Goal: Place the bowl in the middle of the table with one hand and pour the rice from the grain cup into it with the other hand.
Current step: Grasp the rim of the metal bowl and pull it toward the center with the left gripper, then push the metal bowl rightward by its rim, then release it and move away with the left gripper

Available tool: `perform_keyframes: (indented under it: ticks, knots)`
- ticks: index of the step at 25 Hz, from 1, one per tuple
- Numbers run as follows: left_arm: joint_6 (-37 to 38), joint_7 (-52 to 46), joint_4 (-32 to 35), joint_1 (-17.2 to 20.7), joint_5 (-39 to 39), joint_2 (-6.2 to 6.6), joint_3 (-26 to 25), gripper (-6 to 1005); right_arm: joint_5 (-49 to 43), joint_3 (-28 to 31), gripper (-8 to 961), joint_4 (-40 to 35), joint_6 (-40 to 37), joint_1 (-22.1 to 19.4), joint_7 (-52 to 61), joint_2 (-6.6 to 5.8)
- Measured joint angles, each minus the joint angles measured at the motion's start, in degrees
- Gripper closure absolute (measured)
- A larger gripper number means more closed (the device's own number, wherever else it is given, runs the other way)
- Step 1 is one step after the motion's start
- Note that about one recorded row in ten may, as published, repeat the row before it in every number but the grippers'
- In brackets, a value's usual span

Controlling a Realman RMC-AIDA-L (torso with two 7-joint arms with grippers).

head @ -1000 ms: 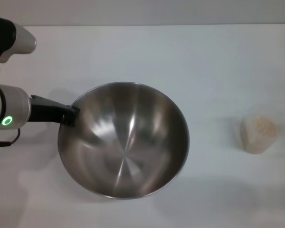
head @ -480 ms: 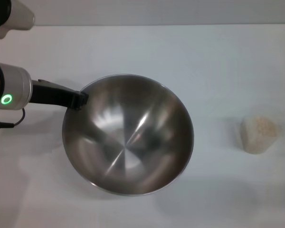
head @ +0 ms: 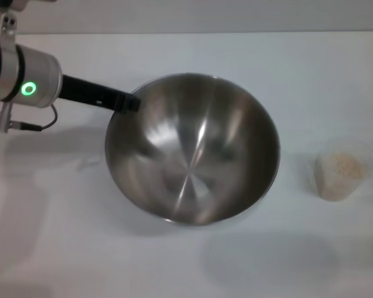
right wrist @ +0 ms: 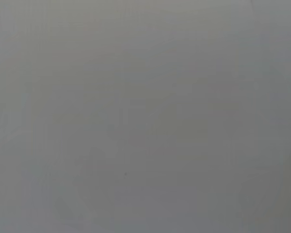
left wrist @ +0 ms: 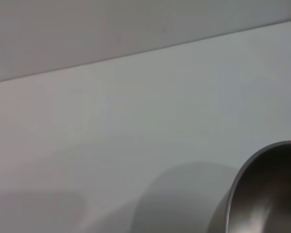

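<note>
The large steel bowl (head: 193,149) is near the middle of the white table (head: 298,74), tilted and lifted, with a shadow under it. My left gripper (head: 128,102) comes in from the left and is shut on the bowl's left rim. The bowl is empty inside. Part of its rim shows in the left wrist view (left wrist: 266,194). The clear grain cup (head: 340,171) stands upright at the right of the table, with pale rice (head: 345,164) in it. My right gripper is out of view; the right wrist view shows only a plain grey surface.
The table's far edge (head: 205,32) runs along the top of the head view. A thin cable (head: 31,126) hangs under the left arm's wrist.
My left gripper has carried the bowl to the right and away from me, lifting and tilting it. The grain cup has not moved.
</note>
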Motion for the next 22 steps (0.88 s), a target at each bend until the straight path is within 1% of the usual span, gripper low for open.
perform_keyframes:
  ticks: [1, 3, 4, 5, 6, 9, 15, 22]
  knots:
    - [1.31, 0.57, 2.61, -1.45, -0.06, 0.01, -0.3, 950, 0.0, 0.0, 113, 0.0, 0.0, 0.08, 0.0, 0.0]
    - [2.94, 1.24, 5.38, -3.05, -0.09, 0.06, -0.67, 948, 0.0, 0.0, 113, 0.0, 0.02, 0.2, 0.0, 0.0]
    - [2.94, 1.24, 5.38, -3.05, -0.09, 0.06, -0.67, 947, 0.0, 0.0, 113, 0.0, 0.02, 0.2, 0.0, 0.0]
    - [3.53, 1.52, 6.21, -3.53, -0.09, 0.06, -0.86, 946, 0.0, 0.0, 113, 0.0, 0.02, 0.35, 0.0, 0.0]
    - [4.97, 2.11, 8.21, -4.8, 0.03, 0.04, -1.35, 945, 0.0, 0.0, 113, 0.0, 0.03, 0.41, 0.0, 0.0]
    - [6.74, 2.28, 10.17, -5.75, 0.17, 0.11, -1.47, 942, 0.0, 0.0, 113, 0.0, 0.03, 0.54, 0.0, 0.0]
    - [8.56, 2.65, 12.46, -6.16, 0.22, 0.16, -1.64, 935, 0.0, 0.0, 113, -0.45, 0.02, 0.74, 0.0, 0.0]
    - [8.95, 3.25, 13.76, -6.41, 0.25, 0.08, -1.69, 928, 0.0, 0.08, 113, -0.74, 0.02, 0.77, 0.0, 0.0]
